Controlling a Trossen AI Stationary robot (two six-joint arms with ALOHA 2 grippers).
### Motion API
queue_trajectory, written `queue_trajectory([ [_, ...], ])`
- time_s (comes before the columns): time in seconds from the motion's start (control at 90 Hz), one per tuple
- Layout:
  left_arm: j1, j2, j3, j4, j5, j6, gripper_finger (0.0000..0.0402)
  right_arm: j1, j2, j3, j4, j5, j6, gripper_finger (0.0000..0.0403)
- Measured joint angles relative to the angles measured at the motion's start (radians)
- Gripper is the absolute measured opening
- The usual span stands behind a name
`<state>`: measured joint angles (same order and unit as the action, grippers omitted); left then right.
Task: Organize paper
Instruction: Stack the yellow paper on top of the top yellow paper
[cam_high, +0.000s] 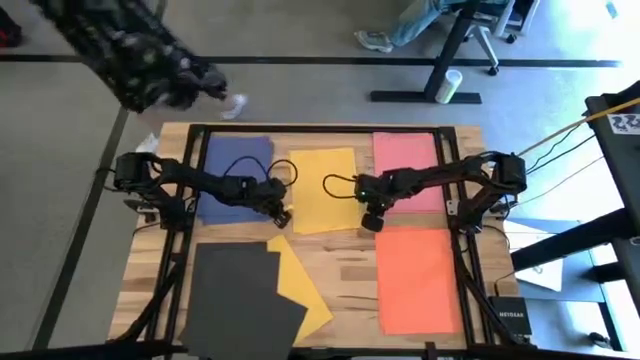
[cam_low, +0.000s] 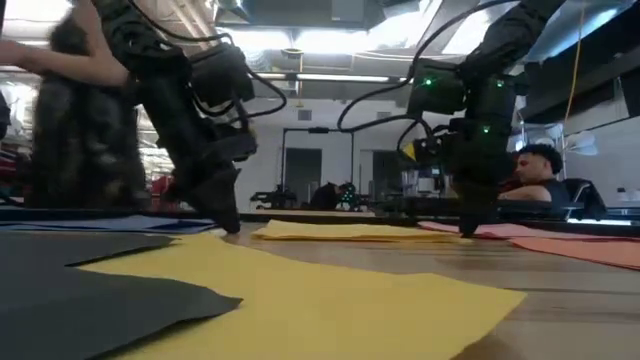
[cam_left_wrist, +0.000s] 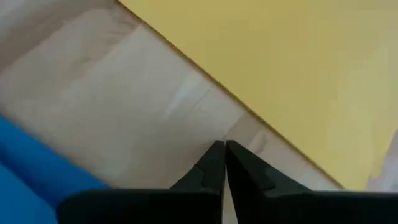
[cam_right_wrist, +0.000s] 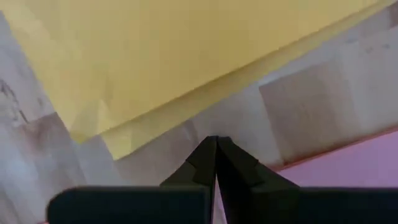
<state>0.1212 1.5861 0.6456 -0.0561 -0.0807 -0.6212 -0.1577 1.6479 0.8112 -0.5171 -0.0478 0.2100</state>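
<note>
High view had the upper yellow sheet (cam_high: 325, 188) mid-table between blue sheet (cam_high: 236, 178) and pink sheet (cam_high: 408, 170), left gripper (cam_high: 283, 216) and right gripper (cam_high: 372, 222) pinched closed, empty, at its near corners.

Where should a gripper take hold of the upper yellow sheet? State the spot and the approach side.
Probably at the near right corner of the upper yellow sheet, where the paper looks lifted off the table rather than flat. Come in low from the right; the right gripper sits beside that corner, fingers shut. Elsewhere the sheet seems to lie flat, offering no edge to pinch.
</note>
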Motion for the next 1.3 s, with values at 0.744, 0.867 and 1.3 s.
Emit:
queue_trajectory([
  [0.744, -0.029, 0.017, 0.000, 0.049, 0.012, -0.017, 0.0000, 0.001, 0.025, -0.002, 0.106, -0.122, 0.011, 0.0000],
  [0.867, -0.028, 0.017, 0.000, 0.049, 0.011, -0.014, 0.0000, 0.001, 0.025, -0.002, 0.109, -0.123, 0.016, 0.0000],
  [1.3, -0.028, 0.017, 0.000, 0.048, 0.011, -0.007, 0.0000, 0.001, 0.027, -0.002, 0.132, -0.146, 0.017, 0.0000],
])
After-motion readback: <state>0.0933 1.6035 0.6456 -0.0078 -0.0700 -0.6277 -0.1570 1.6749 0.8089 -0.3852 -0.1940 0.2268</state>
